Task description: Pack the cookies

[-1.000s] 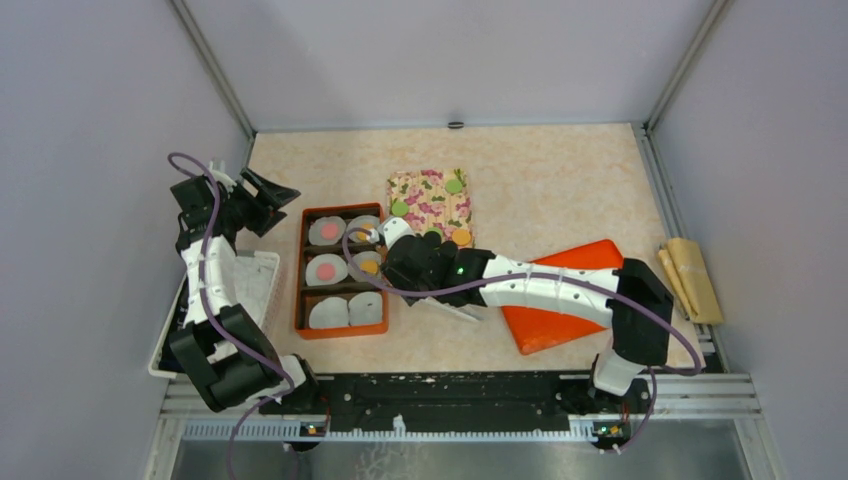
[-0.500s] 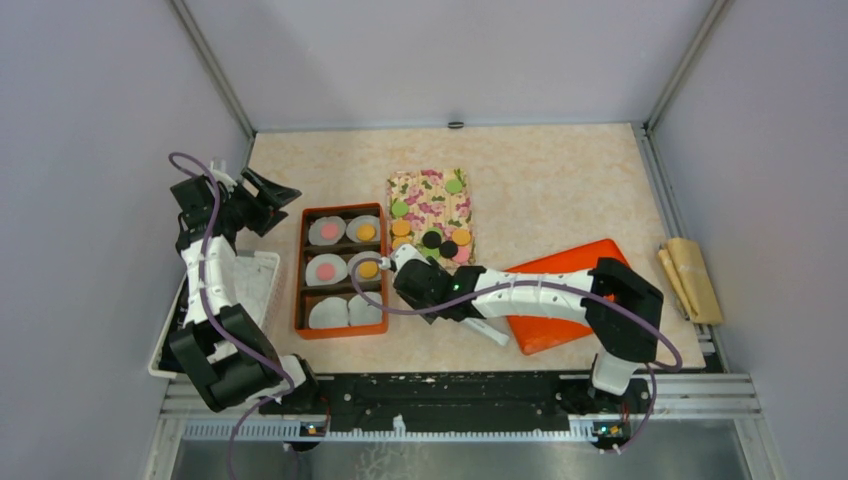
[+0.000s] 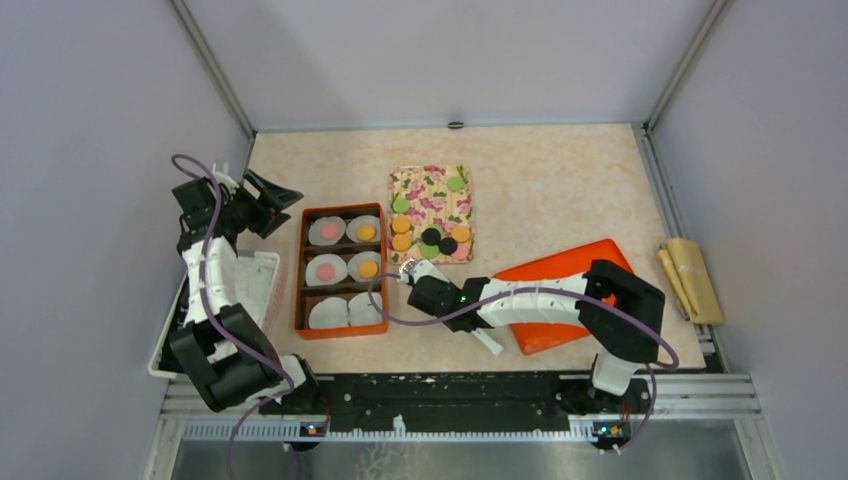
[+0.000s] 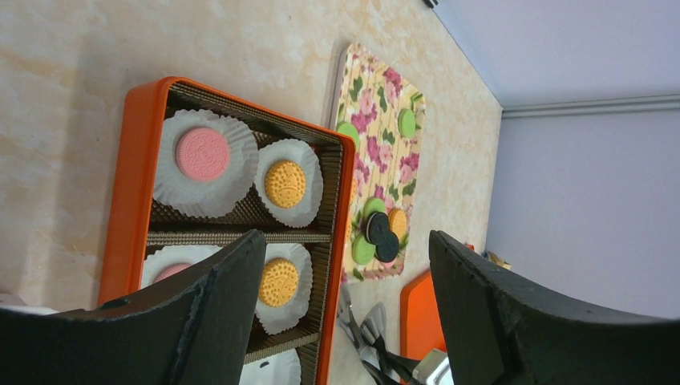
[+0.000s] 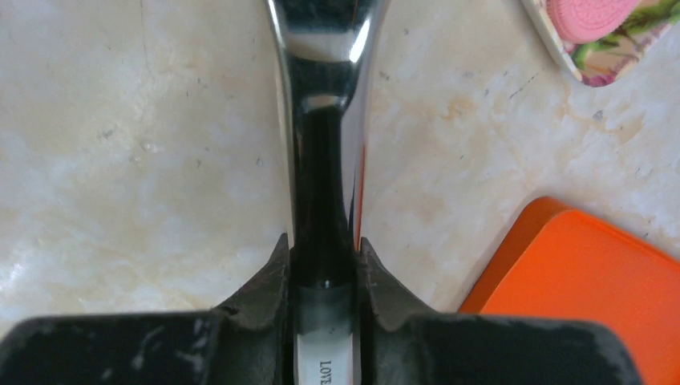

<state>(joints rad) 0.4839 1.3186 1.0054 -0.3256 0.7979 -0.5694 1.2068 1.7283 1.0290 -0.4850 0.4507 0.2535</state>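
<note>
Orange box [image 3: 299, 270] with four cookies [image 3: 366, 232] in liners [image 3: 325, 313], left fingers [image 4: 200, 321] spread empty, right fingers [image 5: 265, 293] clamping tongs [image 5: 321, 160]

The top camera is overlooking the counter [image 3: 560, 180] from above its near edge. The left wrist camera is sharing the orange box [image 4: 128, 200] from the left edge; the right is viewing the surface closely.

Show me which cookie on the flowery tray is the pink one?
The pink cookie sits at the near right corner of the flowery tray, beside the two black cookies. All the others on that tray are green, orange or black.
</note>
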